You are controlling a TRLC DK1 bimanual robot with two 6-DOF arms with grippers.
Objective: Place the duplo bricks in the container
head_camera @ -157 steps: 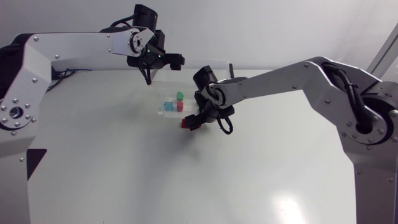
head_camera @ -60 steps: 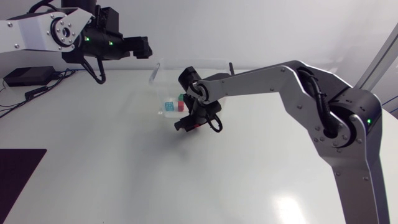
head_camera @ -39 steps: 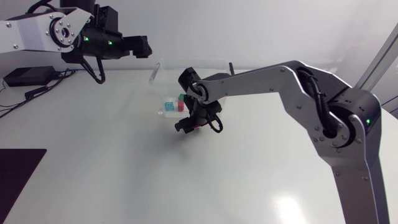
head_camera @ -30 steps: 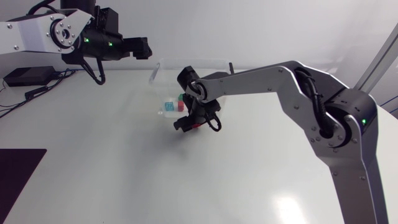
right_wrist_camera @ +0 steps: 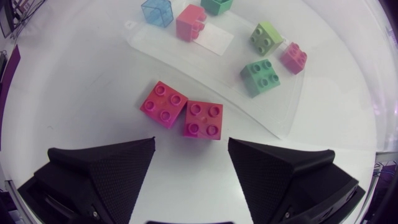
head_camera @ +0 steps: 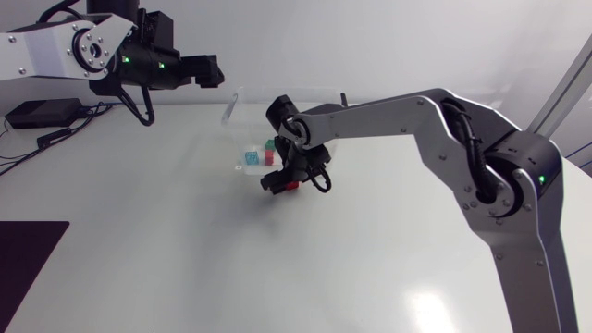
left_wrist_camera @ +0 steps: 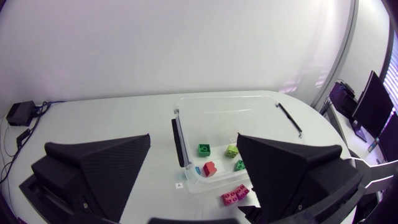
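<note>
duplo bricks [right_wrist_camera: 203,119], two pink ones, lie on the counter [head_camera: 185,240] mid-frame, just outside the clear container [left_wrist_camera: 180,140], ahead of the right claw [right_wrist_camera: 191,146], fingers apart; left claw [head_camera: 208,72], upper left, likewise apart.

**Left arm swings clear, right end effector creeps over**

The left arm has swung away from above the container [head_camera: 228,109] toward 10 o'clock, so the left end effector [head_camera: 213,71] now hangs well apart from it. The right end effector [head_camera: 278,182] has edged slightly toward 9 o'clock along the counter [head_camera: 166,231] — barely shifting in the last second.
</note>
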